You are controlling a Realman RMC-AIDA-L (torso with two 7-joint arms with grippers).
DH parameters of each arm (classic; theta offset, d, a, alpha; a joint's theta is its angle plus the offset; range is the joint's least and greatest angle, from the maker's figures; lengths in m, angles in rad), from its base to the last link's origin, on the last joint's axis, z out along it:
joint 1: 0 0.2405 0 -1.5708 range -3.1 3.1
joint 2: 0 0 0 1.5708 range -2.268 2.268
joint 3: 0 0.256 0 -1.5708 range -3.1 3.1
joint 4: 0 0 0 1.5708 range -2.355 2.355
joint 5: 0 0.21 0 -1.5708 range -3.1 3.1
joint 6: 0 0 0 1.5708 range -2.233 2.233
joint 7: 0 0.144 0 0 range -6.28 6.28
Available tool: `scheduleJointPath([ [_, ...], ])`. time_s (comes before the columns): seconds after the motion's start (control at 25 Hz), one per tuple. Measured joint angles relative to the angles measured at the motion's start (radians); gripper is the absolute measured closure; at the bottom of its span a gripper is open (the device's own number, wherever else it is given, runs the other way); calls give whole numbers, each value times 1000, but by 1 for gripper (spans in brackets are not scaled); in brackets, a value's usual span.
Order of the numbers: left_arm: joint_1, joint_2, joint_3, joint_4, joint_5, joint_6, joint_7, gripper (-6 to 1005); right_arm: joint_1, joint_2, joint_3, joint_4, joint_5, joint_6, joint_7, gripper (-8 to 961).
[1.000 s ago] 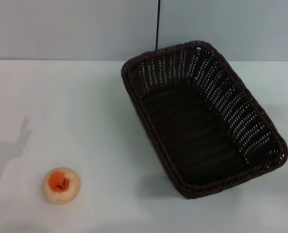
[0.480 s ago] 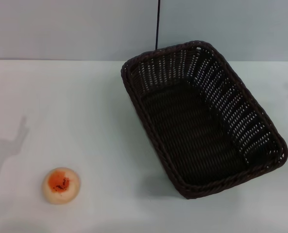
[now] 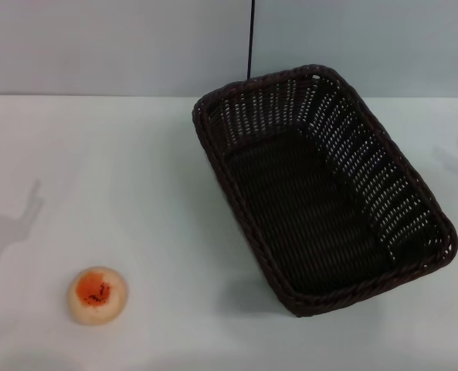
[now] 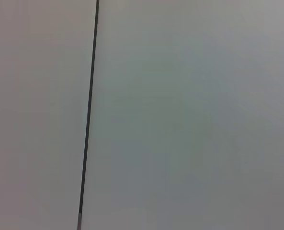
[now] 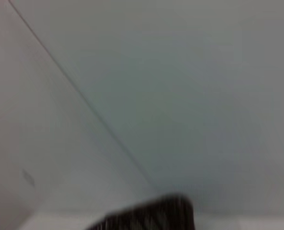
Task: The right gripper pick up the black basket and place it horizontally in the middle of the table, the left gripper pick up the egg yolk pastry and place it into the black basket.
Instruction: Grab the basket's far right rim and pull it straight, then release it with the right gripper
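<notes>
The black basket [image 3: 321, 193] is a large dark woven wicker basket lying askew on the right half of the white table [image 3: 136, 193], its long side running diagonally. It is empty. A corner of it shows blurred in the right wrist view [image 5: 151, 215]. The egg yolk pastry [image 3: 97, 294] is a small pale round bun with an orange-red speckled top, resting on the table at the front left, well apart from the basket. Neither gripper shows in any view; only faint arm shadows lie on the table at the left edge and the far right.
A pale wall [image 3: 120, 46] runs behind the table, with a thin dark vertical seam [image 3: 251, 39] above the basket. The left wrist view shows only this wall and the seam [image 4: 89, 115].
The small dark left gripper tip seen at the left edge one second ago has slid out of view. A faint shadow has appeared on the table at the far right. Basket and pastry have not moved.
</notes>
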Motion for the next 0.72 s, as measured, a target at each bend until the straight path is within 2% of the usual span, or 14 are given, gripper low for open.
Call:
scheduleJointPath([
  [0.12,-3,1,0,13,-3,2,-2,186,74,-33,-19,-87,-153,-76,135,250],
  [0.16,-3,1,-1,15,-5,2,-3,186,140,-62,-21,-102,-252,-127,211,251],
  [0.2,-4,1,-1,16,-5,2,-3,186,140,-62,-21,-102,-252,-127,211,252],
  [0.32,-5,1,1,17,-3,1,-1,186,237,-94,-23,-100,-399,-185,301,257],
  [0.48,-5,0,6,18,-1,-12,4,186,326,-109,-86,-68,-520,-189,387,263],
  [0.56,-2,-2,6,18,0,-14,4,186,362,-117,-156,-12,-542,-164,426,266],
  [0.72,5,-3,7,18,0,-19,4,186,387,-119,-223,63,-544,-116,445,272],
])
